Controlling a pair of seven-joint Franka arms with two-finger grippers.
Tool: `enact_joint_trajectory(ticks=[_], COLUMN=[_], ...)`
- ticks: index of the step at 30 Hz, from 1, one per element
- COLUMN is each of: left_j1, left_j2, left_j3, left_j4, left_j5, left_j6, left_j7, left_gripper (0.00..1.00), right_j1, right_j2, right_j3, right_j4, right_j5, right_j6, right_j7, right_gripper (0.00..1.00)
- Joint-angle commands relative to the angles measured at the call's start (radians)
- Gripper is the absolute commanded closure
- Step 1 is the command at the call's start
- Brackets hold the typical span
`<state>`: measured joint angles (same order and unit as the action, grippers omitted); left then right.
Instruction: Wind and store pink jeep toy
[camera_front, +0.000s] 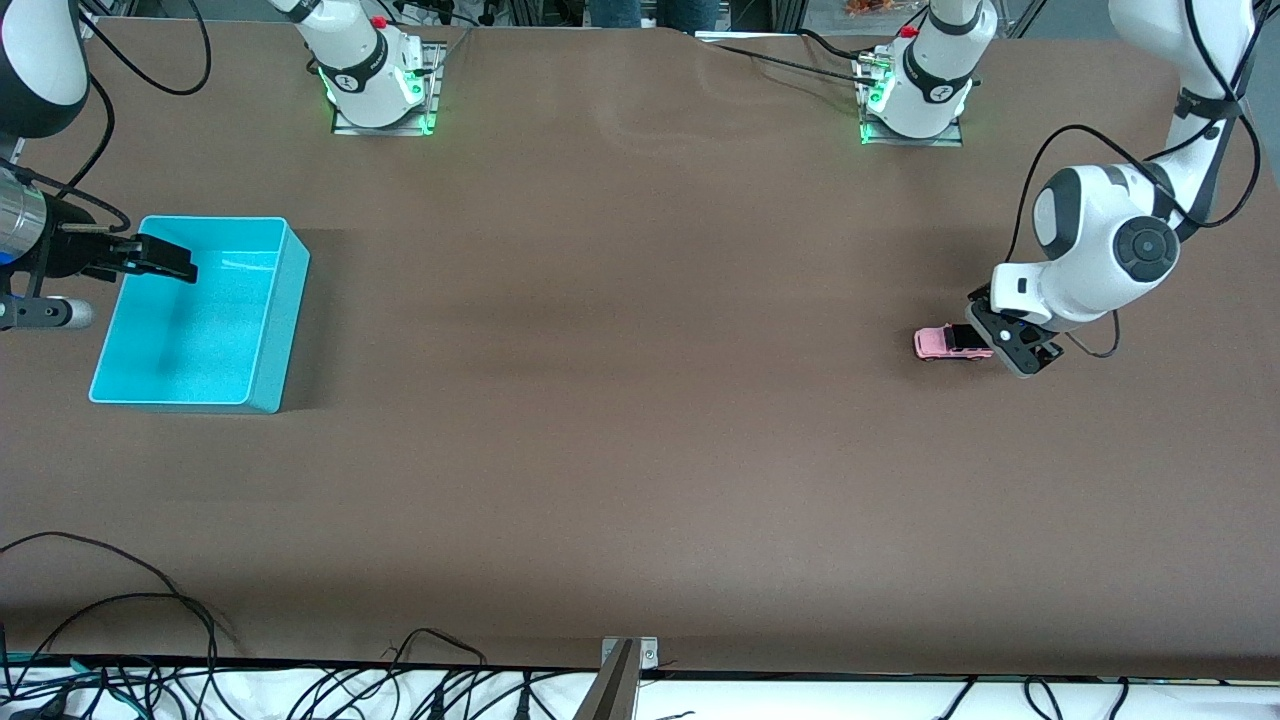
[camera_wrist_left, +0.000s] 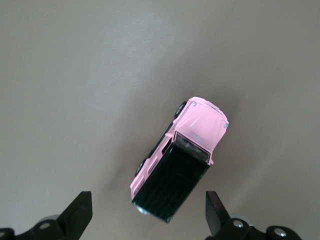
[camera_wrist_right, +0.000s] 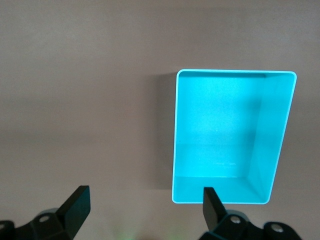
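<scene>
Above, the left hand (camera_wrist_left: 145, 215) hangs released over the pink jeep toy (camera_front: 951, 343), which sits on the worktop (camera_front: 640, 400) at the left arm's end. Step in hand: the approach; next, lower and clench. Right hand (camera_front: 165, 258) waits released over the turquoise bin (camera_front: 270, 330).

Front camera high, faces robots; wrist cameras look straight down, the left close above table (camera_front: 640, 450), the right higher.
</scene>
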<state>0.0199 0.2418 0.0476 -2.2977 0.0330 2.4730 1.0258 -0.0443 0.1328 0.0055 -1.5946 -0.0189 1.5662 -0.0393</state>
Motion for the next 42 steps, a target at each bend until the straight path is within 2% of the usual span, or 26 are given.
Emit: enact_joint_trajectory(ticks=[1,26,33,42], left_j1=[-0.009,-0.011,-0.021,-0.034], left_j2=[0.031,0.093,0.091,0.083], left_j3=[-0.002,-0.002,-0.002,-0.003], left_j4=[-0.005,-0.034,-0.031,-0.019], left_j5=[-0.010,-0.010,-0.004,-0.001], left_j6=[0.029,0.115,0.113,0.113], left_j7=[0.123,0.171,0.195,0.272], left_gripper=[0.00,0.01,0.24,0.30], right_j1=[-0.003,-0.003,-0.003,-0.003], right_j2=[-0.010,-0.005,-0.005,-0.005], right_j3=[0.004,0.004,0.004,0.004], right_j4=[-0.013,-0.013,-0.013,-0.013], right_j5=[-0.015,-0.013,-0.013,-0.013], right_j6=[0.015,0.018,0.018,0.018], right_j7=[0.010,0.010,0.010,0.010], right_gripper=[0.00,0.00,0.00,0.00])
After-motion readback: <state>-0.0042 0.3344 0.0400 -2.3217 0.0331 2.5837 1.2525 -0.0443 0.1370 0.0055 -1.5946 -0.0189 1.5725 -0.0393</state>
